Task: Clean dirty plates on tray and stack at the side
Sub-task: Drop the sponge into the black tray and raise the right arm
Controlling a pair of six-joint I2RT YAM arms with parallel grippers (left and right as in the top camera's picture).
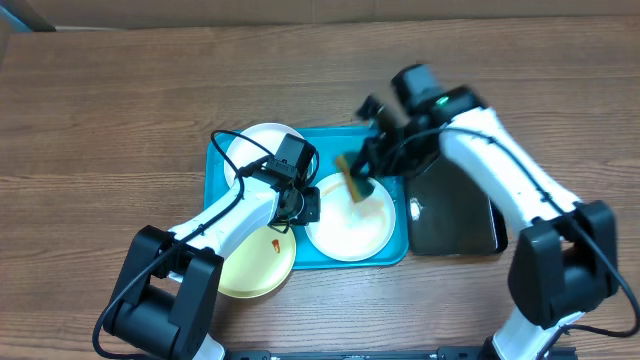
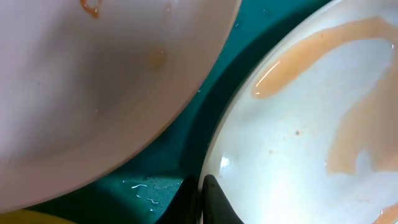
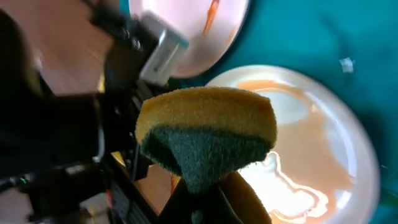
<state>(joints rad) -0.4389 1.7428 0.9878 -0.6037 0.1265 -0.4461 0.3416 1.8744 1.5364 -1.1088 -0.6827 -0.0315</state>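
Overhead: the right end effector pinches a sponge over the front white plate in the tray. The left end effector is at that plate's left rim.

Left wrist: its fingers look pressed together on the rim, close to the rear white plate.

Right wrist: an orange film coats the plate. A hard scrub could pull the wet rim free and knock its neighbour.

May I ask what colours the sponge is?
The sponge is yellow with a dark green side; right wrist view.
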